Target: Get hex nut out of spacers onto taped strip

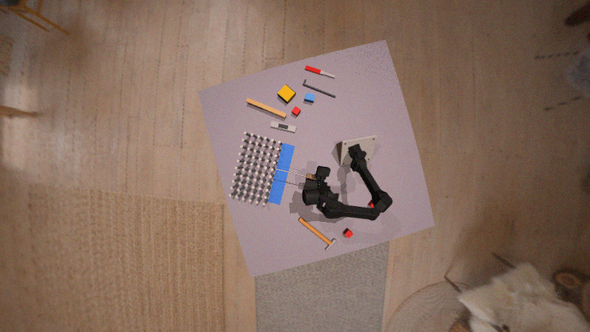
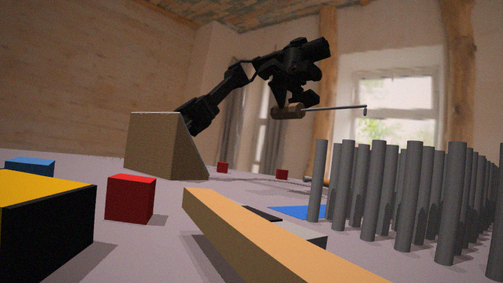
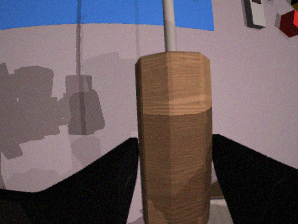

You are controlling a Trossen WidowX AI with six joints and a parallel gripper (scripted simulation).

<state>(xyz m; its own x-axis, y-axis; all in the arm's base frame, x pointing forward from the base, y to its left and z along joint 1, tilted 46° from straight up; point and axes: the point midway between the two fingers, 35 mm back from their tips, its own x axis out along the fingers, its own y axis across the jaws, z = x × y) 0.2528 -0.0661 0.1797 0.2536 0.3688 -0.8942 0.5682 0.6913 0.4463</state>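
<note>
The gripper pinches the wooden handle of the hook tool, its rod level above the blue taped strip toward the spacers; the nut, unseen, seemingly remains among them, so dragging, placing and release remain.

Yellow block, blue cube

Field of standing grey metal spacers, blue taped strip alongside it, wooden-handled hook tool above strip, hammer apart.
</note>
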